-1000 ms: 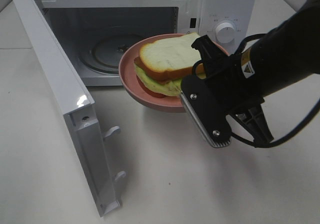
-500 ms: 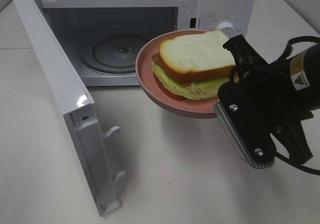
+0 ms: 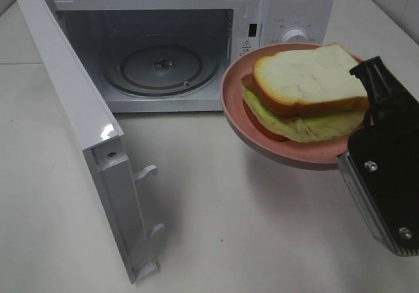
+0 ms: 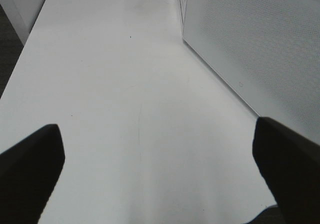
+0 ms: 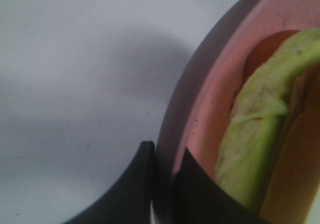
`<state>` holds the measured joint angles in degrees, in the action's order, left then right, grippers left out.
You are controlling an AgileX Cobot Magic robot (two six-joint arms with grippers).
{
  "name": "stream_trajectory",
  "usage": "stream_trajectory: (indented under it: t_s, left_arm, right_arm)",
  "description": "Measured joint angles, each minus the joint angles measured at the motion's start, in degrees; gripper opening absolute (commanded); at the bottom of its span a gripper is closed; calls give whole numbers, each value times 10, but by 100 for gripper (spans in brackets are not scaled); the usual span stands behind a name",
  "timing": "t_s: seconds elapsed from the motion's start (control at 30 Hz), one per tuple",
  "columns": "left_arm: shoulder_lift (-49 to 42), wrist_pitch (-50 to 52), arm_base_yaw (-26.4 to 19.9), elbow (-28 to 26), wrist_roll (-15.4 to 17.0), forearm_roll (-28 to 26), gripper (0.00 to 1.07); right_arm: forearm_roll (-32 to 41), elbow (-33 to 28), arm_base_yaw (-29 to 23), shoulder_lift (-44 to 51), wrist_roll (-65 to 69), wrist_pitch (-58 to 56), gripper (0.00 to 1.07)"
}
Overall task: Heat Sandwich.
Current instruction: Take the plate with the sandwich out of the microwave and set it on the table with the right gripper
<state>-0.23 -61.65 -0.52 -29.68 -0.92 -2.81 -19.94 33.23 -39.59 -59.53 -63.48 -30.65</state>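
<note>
One plate, one sandwich, carried in mid-air.
Right pincer [image 5: 162,171] clamps the pink plate's [image 3: 262,146] rim; the sandwich [image 3: 308,93] rides on it, right of the open microwave [image 3: 163,18]. Left pincer [image 4: 155,169] gapes idle. Next, I'd guess: carry it further from the microwave.

White microwave [image 3: 196,38] cavity stands open and unblocked; its door [image 3: 85,129] swung wide walls off the bench [image 3: 216,227] beside it.
</note>
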Motion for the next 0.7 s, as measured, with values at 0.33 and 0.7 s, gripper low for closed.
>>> stream_trajectory:
  t_s: [0.33, 0.7]
  left_arm:
    - [-1, 0, 0, 0, 0, 0, 98]
    - [-1, 0, 0, 0, 0, 0, 98]
  right_arm:
    - [-47, -17, 0, 44, 99, -57, 0]
    - [-121, -18, 0, 45, 272, -126, 0]
